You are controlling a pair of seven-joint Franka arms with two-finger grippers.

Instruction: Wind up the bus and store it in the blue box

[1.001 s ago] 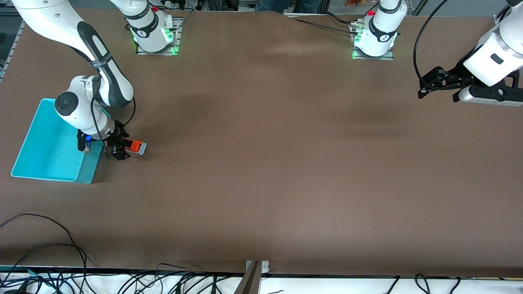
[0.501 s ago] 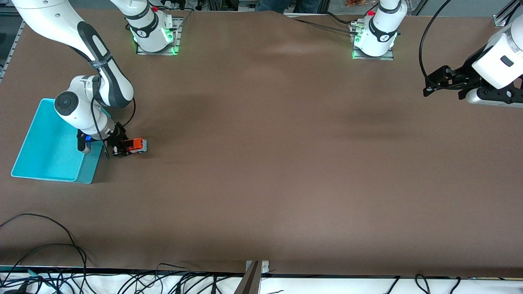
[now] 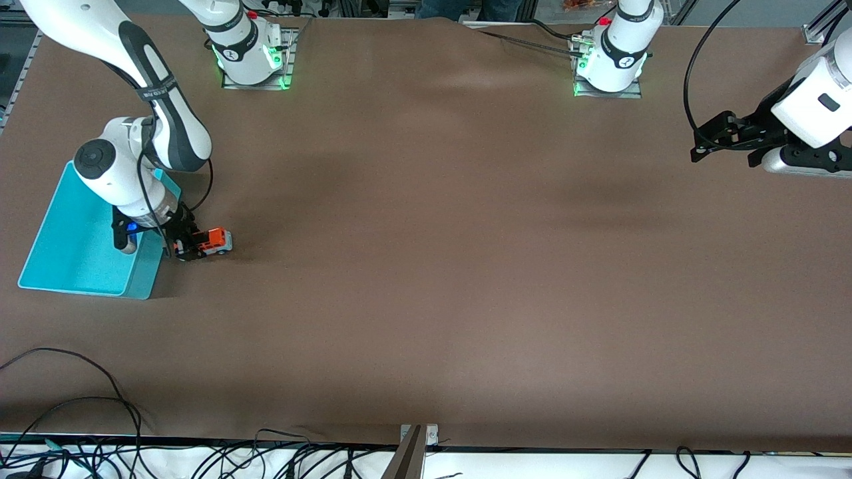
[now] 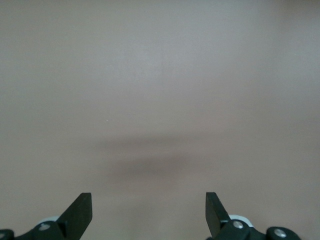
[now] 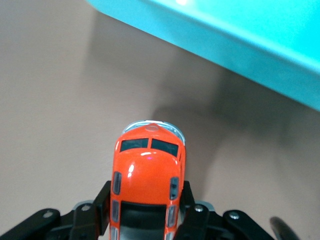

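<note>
The bus [image 3: 213, 240], a small orange toy van, is held just above the table right beside the blue box [image 3: 73, 256], on the side of the box toward the left arm's end. My right gripper [image 3: 188, 245] is shut on the bus's rear half. In the right wrist view the fingers [image 5: 102, 205] press both sides of the orange bus [image 5: 148, 172], its windshield pointing away from the wrist, with the turquoise wall of the box [image 5: 240, 35] close by. My left gripper [image 3: 699, 143] is open and empty in the air over the left arm's end of the table; it also shows in the left wrist view [image 4: 149, 210].
The brown table cover [image 3: 426, 266] is bare around the bus. Both arm bases [image 3: 249, 60] stand along the table edge farthest from the front camera. Cables [image 3: 100, 399] lie at the nearest edge.
My right gripper has closed on the bus and raised it a little. My left gripper has barely moved.
</note>
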